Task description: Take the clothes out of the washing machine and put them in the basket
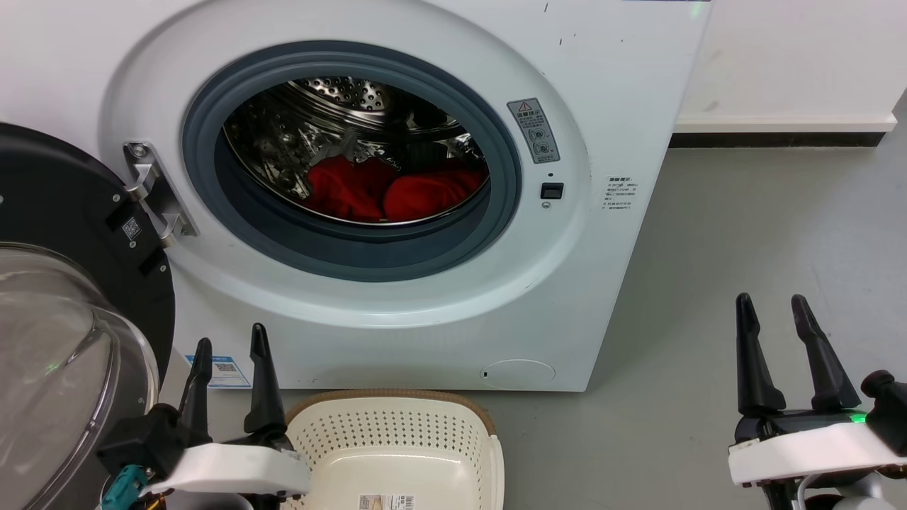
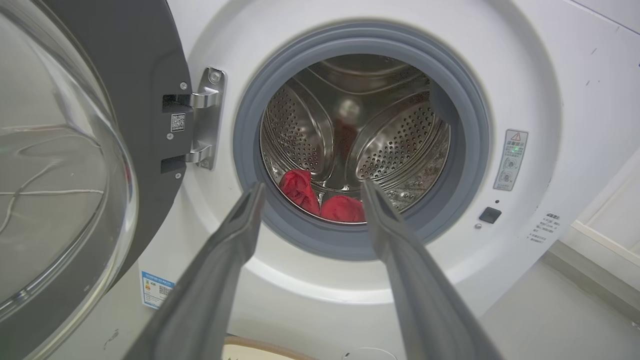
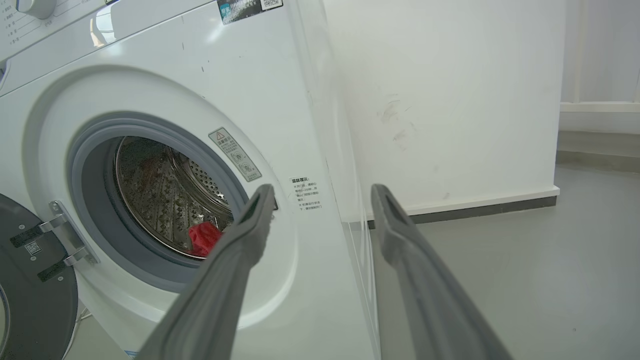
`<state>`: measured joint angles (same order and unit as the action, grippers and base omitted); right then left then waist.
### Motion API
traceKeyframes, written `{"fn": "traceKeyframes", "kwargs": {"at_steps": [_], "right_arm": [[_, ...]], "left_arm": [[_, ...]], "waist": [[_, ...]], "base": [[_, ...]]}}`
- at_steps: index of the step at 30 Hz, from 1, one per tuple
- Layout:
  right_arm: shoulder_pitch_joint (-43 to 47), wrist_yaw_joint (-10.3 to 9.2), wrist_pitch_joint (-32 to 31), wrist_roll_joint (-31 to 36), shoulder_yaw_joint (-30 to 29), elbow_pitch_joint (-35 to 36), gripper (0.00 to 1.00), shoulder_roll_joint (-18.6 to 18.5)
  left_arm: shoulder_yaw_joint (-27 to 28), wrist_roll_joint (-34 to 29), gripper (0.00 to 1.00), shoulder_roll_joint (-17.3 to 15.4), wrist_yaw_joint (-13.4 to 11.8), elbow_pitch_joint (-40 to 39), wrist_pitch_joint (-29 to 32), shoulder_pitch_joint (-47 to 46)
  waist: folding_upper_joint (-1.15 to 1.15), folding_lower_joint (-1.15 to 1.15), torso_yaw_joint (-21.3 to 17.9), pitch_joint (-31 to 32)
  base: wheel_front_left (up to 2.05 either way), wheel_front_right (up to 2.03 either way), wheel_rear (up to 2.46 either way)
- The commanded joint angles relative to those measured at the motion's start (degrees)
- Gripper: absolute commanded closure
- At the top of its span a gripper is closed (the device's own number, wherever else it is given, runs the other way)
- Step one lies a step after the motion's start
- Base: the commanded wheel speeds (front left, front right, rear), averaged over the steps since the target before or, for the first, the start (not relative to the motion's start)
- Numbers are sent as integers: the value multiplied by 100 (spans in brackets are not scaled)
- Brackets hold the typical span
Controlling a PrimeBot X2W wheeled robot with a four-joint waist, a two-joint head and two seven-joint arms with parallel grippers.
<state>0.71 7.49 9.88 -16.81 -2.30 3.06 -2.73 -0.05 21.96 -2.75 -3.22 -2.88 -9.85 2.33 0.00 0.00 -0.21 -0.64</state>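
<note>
Red clothes (image 1: 390,191) lie in two bunches at the bottom of the steel drum of the white washing machine (image 1: 623,92), whose door (image 1: 64,319) hangs open at the left. The clothes (image 2: 320,200) show between my left fingers in the left wrist view, and a red piece (image 3: 202,237) peeks out in the right wrist view. The cream basket (image 1: 397,439) stands on the floor below the porthole. My left gripper (image 1: 230,350) is open beside the basket's left rim. My right gripper (image 1: 772,308) is open over the floor, right of the machine. Both are empty.
The open glass door (image 2: 55,165) bulges close to my left arm. Grey floor (image 1: 744,227) stretches to the right of the machine, ending at a white wall with a dark skirting strip (image 1: 779,138).
</note>
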Motion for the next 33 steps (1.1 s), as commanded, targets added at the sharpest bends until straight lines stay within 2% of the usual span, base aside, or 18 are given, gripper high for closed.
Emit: {"fn": "traceKeyframes", "kwargs": {"at_steps": [1, 15, 17, 21, 23, 33], "right_arm": [[29, 0, 44, 146, 15, 81, 0, -25], [154, 0, 226, 887, 133, 99, 0, -24], [213, -1, 246, 928, 166, -74, 0, -24], [204, -1, 297, 1035, 161, -309, 0, -22], [201, -1, 323, 1120, 140, -398, 0, -22], [222, -1, 432, 1544, 166, -432, 0, -21]], "left_arm": [[-37, -140, 0, -17, -25, -90, -53, 22], [-387, -907, 0, -150, -163, -120, -226, 119], [-411, -942, 0, -149, -120, -20, -258, 168], [-430, -990, 0, -132, 124, 302, -305, 225], [-411, -1134, 0, -129, 147, 409, -319, 208], [-648, -1888, 0, -232, -195, 403, -431, 199]], "waist": [[0, 0, -2, 1], [0, 0, -4, 17], [0, 0, -5, 28], [0, 0, -12, 45], [0, 0, -19, 47], [0, 0, -43, 14]], "base": [[0, 0, 0], [0, 0, 0], [0, 0, 0], [0, 0, 0], [0, 0, 0], [0, 0, 0]]}}
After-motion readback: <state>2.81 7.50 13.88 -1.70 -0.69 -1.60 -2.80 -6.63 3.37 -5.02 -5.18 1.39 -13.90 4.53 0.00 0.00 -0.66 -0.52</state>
